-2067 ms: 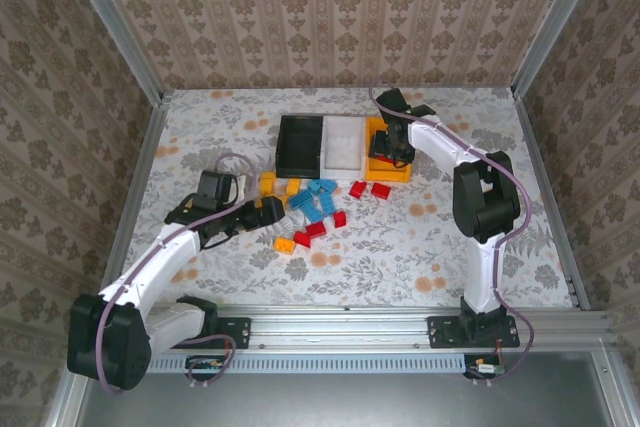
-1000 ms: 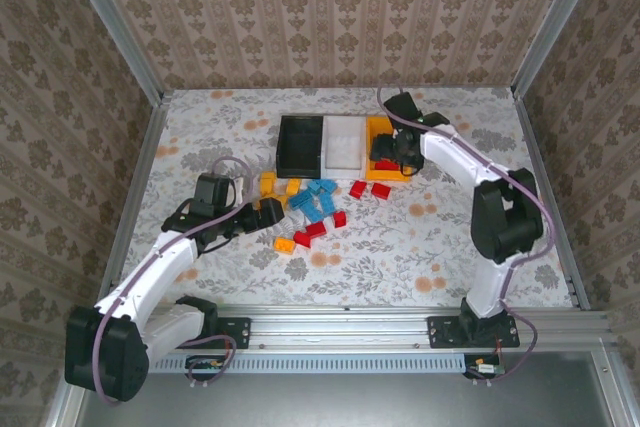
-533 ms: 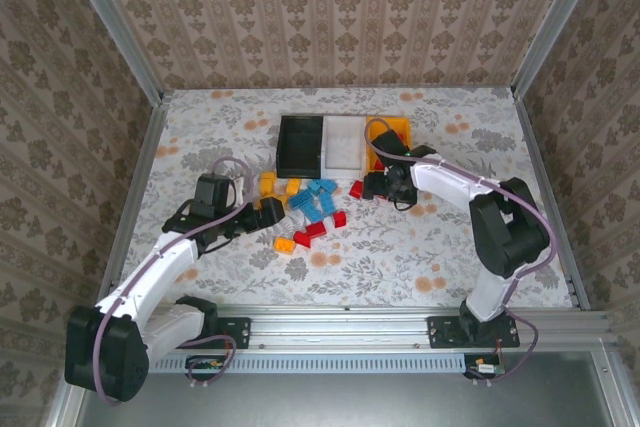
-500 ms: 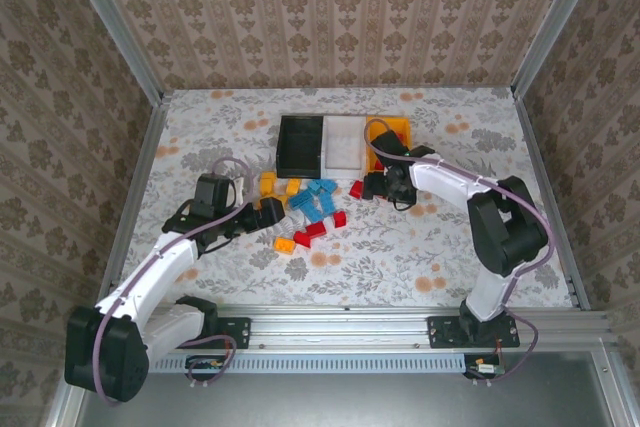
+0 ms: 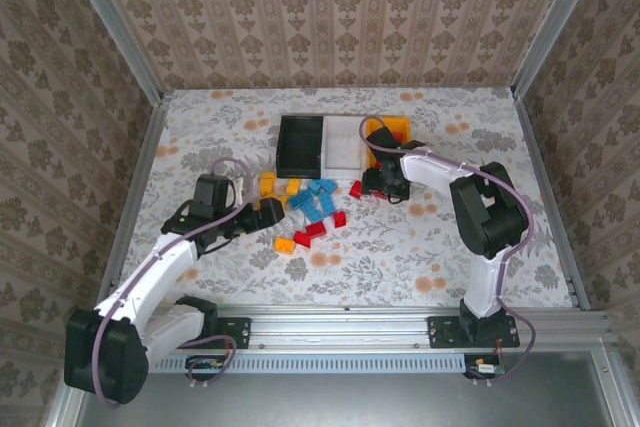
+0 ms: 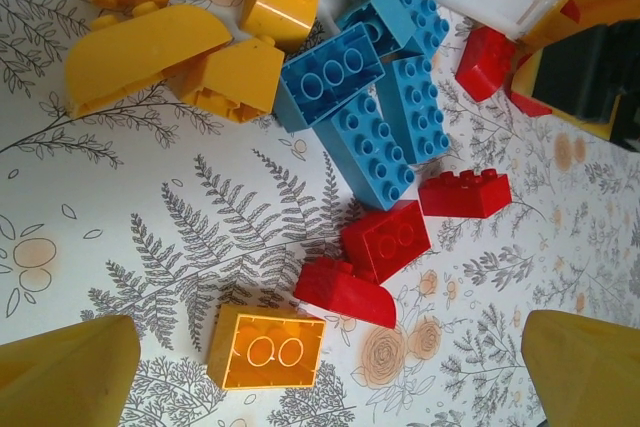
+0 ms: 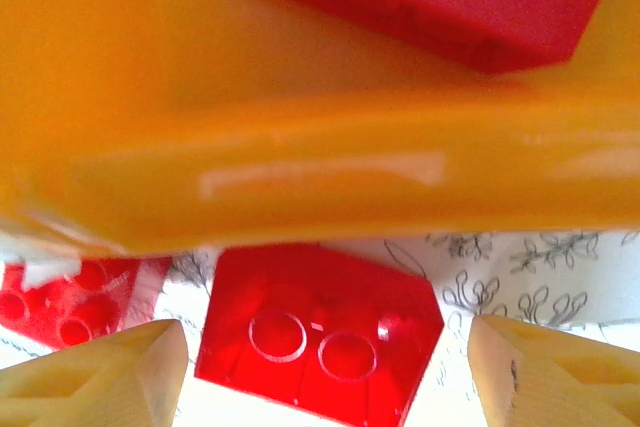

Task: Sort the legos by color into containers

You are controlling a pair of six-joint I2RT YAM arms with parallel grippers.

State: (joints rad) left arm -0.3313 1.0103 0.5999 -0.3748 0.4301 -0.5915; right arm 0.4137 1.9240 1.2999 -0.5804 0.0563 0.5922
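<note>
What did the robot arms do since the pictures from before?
The right tool left its spot above the orange tray and came down to a red brick on the table just in front of it. Its jaws stand open either side of the brick, not gripping. The left tool, open over the loose bricks, hardly moved; the bricks stayed put.

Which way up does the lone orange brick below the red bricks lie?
Upside down: the orange brick shows its hollow underside, two round tubes, no studs.

Red, blue, yellow legos [image 5: 318,209] lie scattered beside three adjacent containers [image 5: 345,142].
</note>
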